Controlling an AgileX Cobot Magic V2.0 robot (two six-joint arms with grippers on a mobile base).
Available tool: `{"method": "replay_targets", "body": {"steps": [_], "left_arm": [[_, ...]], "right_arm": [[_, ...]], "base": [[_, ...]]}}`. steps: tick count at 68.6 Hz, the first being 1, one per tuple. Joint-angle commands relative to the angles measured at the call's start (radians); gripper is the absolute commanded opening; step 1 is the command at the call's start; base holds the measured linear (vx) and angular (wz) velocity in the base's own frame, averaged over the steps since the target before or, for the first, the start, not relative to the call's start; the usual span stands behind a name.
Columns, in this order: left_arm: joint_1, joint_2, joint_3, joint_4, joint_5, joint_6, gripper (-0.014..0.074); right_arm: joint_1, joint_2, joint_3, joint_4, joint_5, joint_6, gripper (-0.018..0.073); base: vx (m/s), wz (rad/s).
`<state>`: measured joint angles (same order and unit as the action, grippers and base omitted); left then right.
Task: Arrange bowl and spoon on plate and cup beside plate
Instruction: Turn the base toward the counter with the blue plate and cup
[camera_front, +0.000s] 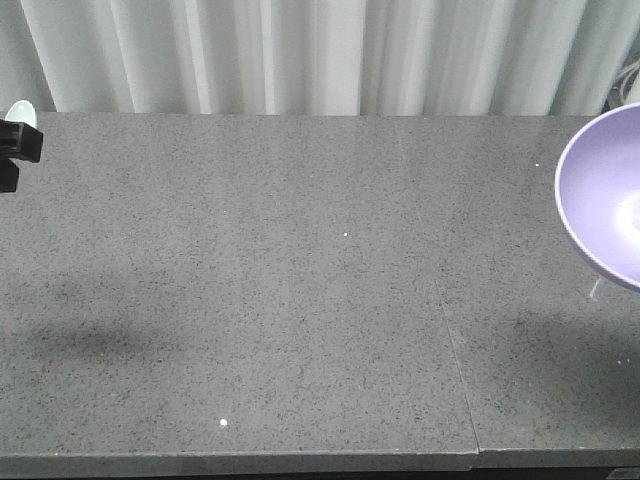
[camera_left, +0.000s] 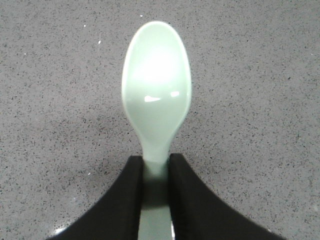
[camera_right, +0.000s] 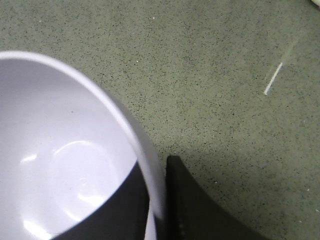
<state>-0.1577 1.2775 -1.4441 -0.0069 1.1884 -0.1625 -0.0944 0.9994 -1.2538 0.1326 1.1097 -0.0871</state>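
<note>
The pale mint-green spoon (camera_left: 156, 90) is held above the table with its oval head pointing away from me. My left gripper (camera_left: 156, 162) is shut on its handle. In the front view that gripper (camera_front: 15, 150) sits at the far left edge, with the spoon's head (camera_front: 22, 113) showing just above it. The lavender bowl (camera_right: 60, 150) hangs tilted at the front view's right edge (camera_front: 610, 200). My right gripper (camera_right: 159, 170) is shut on its rim, one finger inside the bowl and one outside. The plate and the cup are out of view.
The grey speckled tabletop (camera_front: 300, 280) spans the front view, with a seam (camera_front: 455, 350) running toward the front edge. White curtains (camera_front: 300, 50) hang behind the back edge. A thin pale streak (camera_right: 273, 79) lies on the table right of the bowl.
</note>
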Motion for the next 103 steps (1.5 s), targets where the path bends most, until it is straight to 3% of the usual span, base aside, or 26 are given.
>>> {"method": "replay_targets", "body": {"steps": [1, 103], "left_arm": [[-0.007, -0.027, -0.027, -0.007, -0.041, -0.002, -0.0006], [-0.007, -0.027, -0.027, -0.007, -0.041, -0.002, -0.0006]], "right_arm": [[-0.006, -0.01, -0.022, 0.008, -0.058, -0.003, -0.0006], [-0.006, -0.01, -0.022, 0.008, -0.059, -0.003, -0.0006]], "base": [[0.0, 0.0], [-0.01, -0.09]]}}
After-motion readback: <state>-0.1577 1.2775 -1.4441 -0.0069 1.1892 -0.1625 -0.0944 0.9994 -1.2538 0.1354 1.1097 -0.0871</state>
